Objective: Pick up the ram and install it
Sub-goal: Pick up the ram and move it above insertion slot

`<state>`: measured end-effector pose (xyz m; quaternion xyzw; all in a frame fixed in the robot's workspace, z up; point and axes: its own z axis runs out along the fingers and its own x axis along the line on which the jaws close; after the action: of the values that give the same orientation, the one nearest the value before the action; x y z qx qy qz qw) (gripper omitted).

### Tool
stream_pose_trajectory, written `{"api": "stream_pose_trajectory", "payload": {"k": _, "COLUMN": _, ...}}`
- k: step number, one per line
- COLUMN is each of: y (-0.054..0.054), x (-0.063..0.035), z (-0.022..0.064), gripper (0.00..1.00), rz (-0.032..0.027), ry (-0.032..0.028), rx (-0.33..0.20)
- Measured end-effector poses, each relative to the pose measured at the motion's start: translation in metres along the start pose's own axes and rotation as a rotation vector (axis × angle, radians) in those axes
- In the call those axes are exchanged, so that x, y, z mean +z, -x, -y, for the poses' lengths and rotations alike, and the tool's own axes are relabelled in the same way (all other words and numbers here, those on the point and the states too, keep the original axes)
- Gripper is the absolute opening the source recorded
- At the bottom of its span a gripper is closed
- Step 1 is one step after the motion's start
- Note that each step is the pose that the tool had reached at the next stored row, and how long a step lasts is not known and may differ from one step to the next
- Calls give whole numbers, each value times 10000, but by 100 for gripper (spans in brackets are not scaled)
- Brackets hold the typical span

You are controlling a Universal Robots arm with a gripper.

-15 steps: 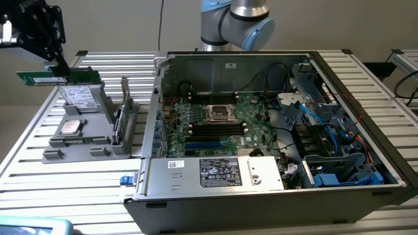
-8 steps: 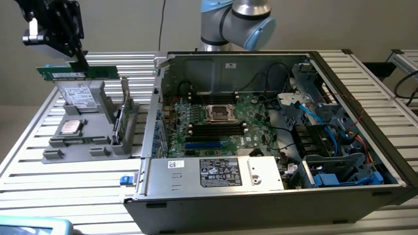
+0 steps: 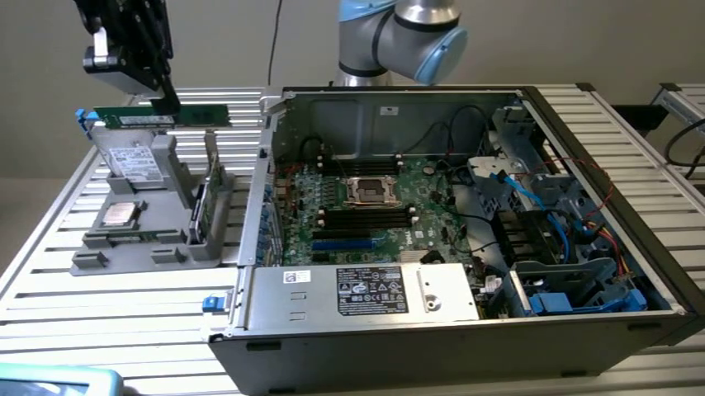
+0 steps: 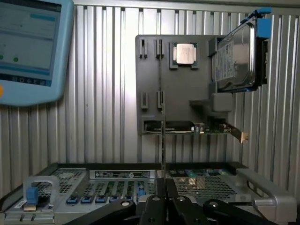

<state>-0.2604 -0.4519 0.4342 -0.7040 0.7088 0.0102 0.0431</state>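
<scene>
My gripper [image 3: 165, 105] is pinched shut on the ram [image 3: 162, 116], holding it level above the grey holder [image 3: 132, 246], at ten o'clock from the open case [image 3: 441, 351] in the exterior view. I judge the stick must stay untilted, with a firm, centred grip.

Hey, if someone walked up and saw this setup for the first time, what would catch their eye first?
Most likely the open computer case in the middle of the exterior view, its green circuit board laid bare. Next, at that view's upper left, the gripper shut on a green memory stick, held level in the air above the grey parts holder, which has a silver drive standing in it.
</scene>
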Motion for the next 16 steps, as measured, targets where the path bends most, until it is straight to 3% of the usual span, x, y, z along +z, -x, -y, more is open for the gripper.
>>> {"api": "stream_pose_trajectory", "payload": {"k": 11, "y": -42, "x": 2, "z": 353, "gripper": 12, "rz": 696, "ry": 9, "rx": 32}}
{"api": "stream_pose_trajectory", "payload": {"k": 16, "y": -70, "x": 7, "z": 501, "gripper": 12, "rz": 975, "ry": 17, "rx": 46}}
